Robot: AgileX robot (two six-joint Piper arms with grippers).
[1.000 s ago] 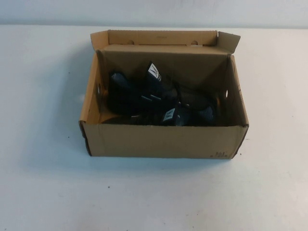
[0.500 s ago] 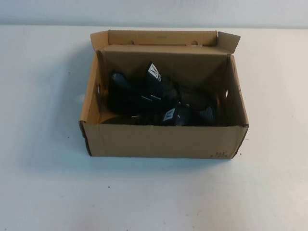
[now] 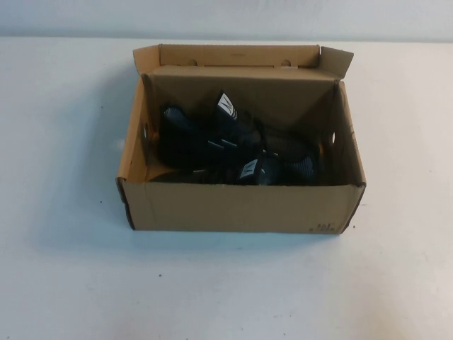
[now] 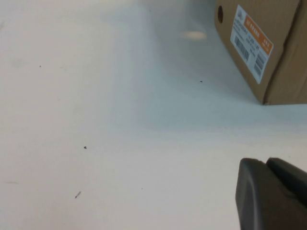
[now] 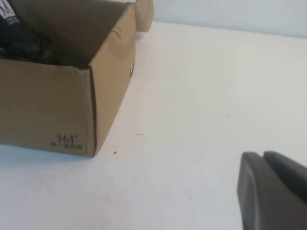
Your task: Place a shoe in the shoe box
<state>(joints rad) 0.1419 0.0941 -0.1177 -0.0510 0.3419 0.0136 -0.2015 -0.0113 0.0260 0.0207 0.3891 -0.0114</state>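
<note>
I see my left gripper [image 4: 268, 165] closed and empty, low over the table [image 3: 64, 269] left of the shoe box [image 3: 241, 207]. The shoe [image 3: 205, 134] lies inside the box beside its mate [image 3: 279, 170]. Right of the box, my right gripper [image 5: 266, 160] sits closed, empty.

The shoe box [image 5: 48, 103] bears small black print reading "361" at a lower corner — finer print beneath is unreadable. An orange-and-white barcode label [image 4: 251, 40] sits on one end wall — its text illegible.
</note>
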